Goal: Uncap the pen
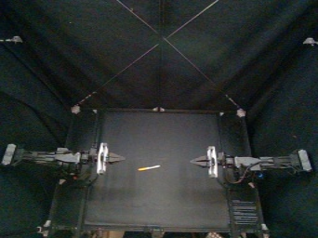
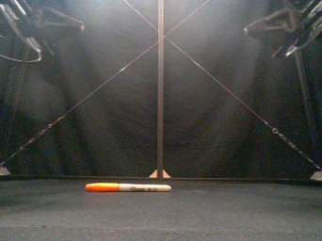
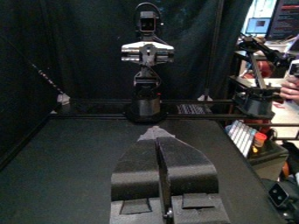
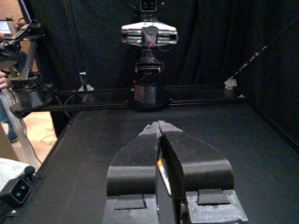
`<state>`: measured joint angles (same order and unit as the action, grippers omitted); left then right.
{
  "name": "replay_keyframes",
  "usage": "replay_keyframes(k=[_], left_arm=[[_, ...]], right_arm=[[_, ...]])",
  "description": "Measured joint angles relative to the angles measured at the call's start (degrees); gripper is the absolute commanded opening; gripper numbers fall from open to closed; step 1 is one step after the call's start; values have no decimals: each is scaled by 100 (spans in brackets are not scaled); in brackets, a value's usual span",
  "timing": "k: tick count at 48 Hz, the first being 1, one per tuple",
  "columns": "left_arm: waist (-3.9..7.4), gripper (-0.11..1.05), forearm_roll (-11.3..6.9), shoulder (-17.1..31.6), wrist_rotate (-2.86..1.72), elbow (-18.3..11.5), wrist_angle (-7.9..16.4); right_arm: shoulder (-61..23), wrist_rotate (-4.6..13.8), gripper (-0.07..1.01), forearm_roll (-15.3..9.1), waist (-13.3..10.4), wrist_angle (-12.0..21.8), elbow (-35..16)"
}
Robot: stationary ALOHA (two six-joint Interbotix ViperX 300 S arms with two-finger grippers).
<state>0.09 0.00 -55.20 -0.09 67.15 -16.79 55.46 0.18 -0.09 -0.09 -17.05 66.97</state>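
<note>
Pen lying flat near the centre of the worktop, its orange cap apparently on. Left claw and right claw clenched empty, near opposite side edges. Uncapping not yet begun.

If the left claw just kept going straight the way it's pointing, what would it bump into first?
Most likely the right gripper, which faces the left gripper across the table. The pen lies flat a little nearer the front, so it would probably be missed.

readable text: none | pen: dark print on its white barrel, too small to read
</note>
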Motion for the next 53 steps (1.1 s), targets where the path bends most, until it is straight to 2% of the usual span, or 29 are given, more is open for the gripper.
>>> replay_keyframes(k=[3, 10, 17, 21, 26, 31, 37, 44, 47, 53], left_arm=[[9, -5, 0, 70, 26, 35, -18], [9, 1, 0, 580, 26, 53, -35], [18, 3, 0, 1090, 26, 35, -35], [18, 9, 0, 1336, 26, 18, -35], [26, 20, -9, 1591, 9, 18, -35], [53, 34, -97, 1758, 0, 18, -35], [79, 54, -220, 1828, 9, 18, -35], [88, 69, -246, 1837, 9, 62, -35], [88, 73, -255, 1837, 9, 88, -35], [88, 75, -255, 1837, 9, 123, -35]], right_arm=[[-35, 0, -1, 0, -9, 0, 0], [-642, 18, 7, 0, -53, -114, -18], [-1784, -18, 12, -9, -202, -325, -281], [-2646, -26, 19, -9, -334, -378, -615], [-3647, -62, 32, -35, -475, -387, -1081], [-4465, 9, 53, -62, -580, -396, -1503], [-5361, -70, 75, -62, -650, -396, -2013], [-6091, -18, 91, -141, -659, -229, -2435], [-6293, 35, 92, -176, -650, -105, -2575], [-6645, 18, 92, -185, -642, 255, -2856]])
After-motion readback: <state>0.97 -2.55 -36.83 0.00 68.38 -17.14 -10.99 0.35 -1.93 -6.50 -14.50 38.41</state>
